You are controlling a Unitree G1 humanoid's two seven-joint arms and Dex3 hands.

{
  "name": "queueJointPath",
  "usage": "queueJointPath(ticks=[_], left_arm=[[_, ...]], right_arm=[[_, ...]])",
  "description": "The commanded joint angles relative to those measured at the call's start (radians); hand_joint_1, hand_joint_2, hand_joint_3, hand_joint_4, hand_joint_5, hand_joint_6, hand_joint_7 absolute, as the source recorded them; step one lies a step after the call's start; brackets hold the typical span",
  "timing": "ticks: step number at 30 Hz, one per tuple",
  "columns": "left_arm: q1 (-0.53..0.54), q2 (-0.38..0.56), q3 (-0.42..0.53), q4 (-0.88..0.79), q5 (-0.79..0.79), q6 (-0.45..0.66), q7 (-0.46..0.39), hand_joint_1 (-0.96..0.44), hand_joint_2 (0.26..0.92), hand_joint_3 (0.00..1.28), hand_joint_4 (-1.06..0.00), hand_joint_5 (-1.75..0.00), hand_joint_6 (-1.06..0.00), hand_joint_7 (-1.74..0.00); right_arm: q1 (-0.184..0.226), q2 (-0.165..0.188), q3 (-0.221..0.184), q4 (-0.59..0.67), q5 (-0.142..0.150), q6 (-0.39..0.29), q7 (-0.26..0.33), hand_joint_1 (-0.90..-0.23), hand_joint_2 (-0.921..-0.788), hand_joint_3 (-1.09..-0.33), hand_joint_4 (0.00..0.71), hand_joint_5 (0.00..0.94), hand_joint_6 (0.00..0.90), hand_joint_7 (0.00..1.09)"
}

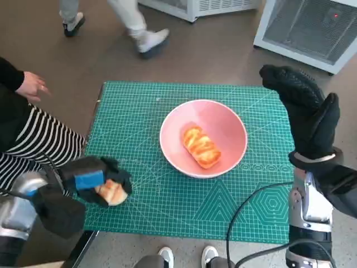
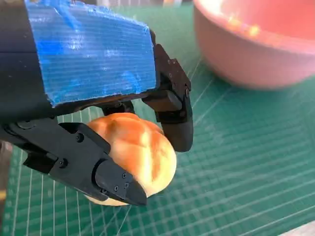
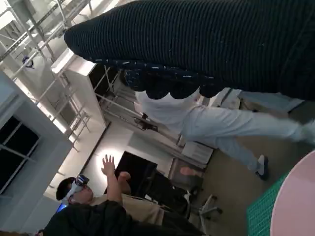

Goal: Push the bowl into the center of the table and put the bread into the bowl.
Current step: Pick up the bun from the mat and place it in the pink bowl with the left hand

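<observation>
The green cutting mat [image 1: 167,201] covers the tabletop, and bare mat lies all around the round pink bowl [image 1: 223,125] in the middle. A long golden bread [image 1: 201,146] lies inside the bowl. Near the mat's front left corner, the left hand [image 1: 92,180] grips a round golden bun [image 2: 138,152]. The right hand [image 1: 307,111] is up by the right edge, fingers apart, holding nothing. A person in striped trousers [image 1: 39,142] sits on the left, and another person [image 1: 134,22] walks across the brown floor.

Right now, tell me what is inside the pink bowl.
The pink bowl holds one glazed, twisted bread lying near its middle. Anything under that bread is covered. A second, round bun is outside the bowl, gripped by the left hand.
</observation>
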Motion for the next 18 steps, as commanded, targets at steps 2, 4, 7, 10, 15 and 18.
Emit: queueJointPath(ticks=[2, 4, 7, 10, 15, 18], left_arm=[[-0.089, 0.002, 0.062, -0.084, -0.094, 0.04, -0.008, 0.0, 0.918, 0.09, -0.61, -1.33, -0.67, -1.04], [-0.136, -0.023, 0.074, -0.083, -0.122, 0.035, 0.005, 0.0, 0.917, 0.09, -0.62, -1.34, -0.67, -1.02], [-0.212, -0.068, 0.077, -0.072, -0.139, 0.016, 0.033, 0.0, 0.916, 0.09, -0.62, -1.36, -0.68, -0.99], [-0.297, -0.117, 0.067, -0.06, -0.133, 0.006, 0.062, 0.0, 0.915, 0.09, -0.62, -1.37, -0.68, -0.98], [-0.447, -0.217, 0.036, -0.013, -0.075, -0.002, 0.13, 0.0, 0.909, 0.1, -0.64, -1.33, -0.68, -1.0], [-0.529, -0.28, 0.012, 0.012, -0.006, 0.003, 0.192, 0.0, 0.907, 0.09, -0.64, -1.26, -0.68, -1.08]], right_arm=[[0.0, 0.001, -0.003, 0.024, -0.005, 0.012, -0.003, -0.709, -0.921, -0.633, 0.142, 0.0, 0.041, 0.46], [-0.005, 0.002, -0.002, 0.029, -0.003, 0.013, -0.002, -0.71, -0.921, -0.628, 0.142, 0.0, 0.041, 0.46], [-0.011, 0.005, -0.001, 0.042, -0.003, 0.008, 0.0, -0.711, -0.921, -0.621, 0.142, 0.001, 0.041, 0.46], [-0.015, 0.007, 0.001, 0.049, -0.005, 0.003, 0.001, -0.711, -0.921, -0.618, 0.143, 0.001, 0.042, 0.46], [-0.02, 0.006, 0.003, 0.064, -0.009, -0.006, 0.004, -0.709, -0.921, -0.616, 0.143, 0.001, 0.043, 0.46], [-0.02, 0.007, 0.007, 0.065, -0.012, -0.011, 0.005, -0.706, -0.921, -0.616, 0.143, 0.001, 0.043, 0.46]])
